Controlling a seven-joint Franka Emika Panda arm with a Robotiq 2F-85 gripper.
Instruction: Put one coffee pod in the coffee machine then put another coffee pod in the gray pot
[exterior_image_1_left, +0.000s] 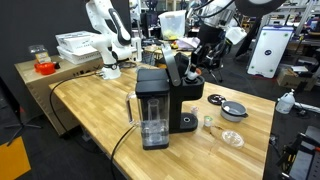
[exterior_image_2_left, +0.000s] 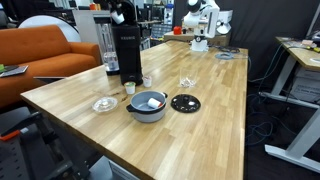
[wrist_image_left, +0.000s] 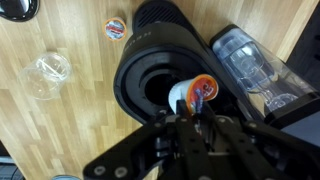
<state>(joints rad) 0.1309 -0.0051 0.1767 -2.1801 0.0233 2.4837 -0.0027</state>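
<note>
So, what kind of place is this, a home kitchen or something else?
Probably a robotics lab, not a home: a second robot arm stands on the table, a sofa is beside it, and technical equipment crowds the background.

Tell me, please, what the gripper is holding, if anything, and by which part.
The gripper is shut on one coffee pod, pinched by its orange rim, over the coffee machine's open chamber.

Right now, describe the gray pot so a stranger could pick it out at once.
On the wooden table, look near the black coffee machine for three round things in a row. The gray pot is the middle one, between a clear dish and a flat black disc; only it has raised dark walls and a pale inside.
</note>
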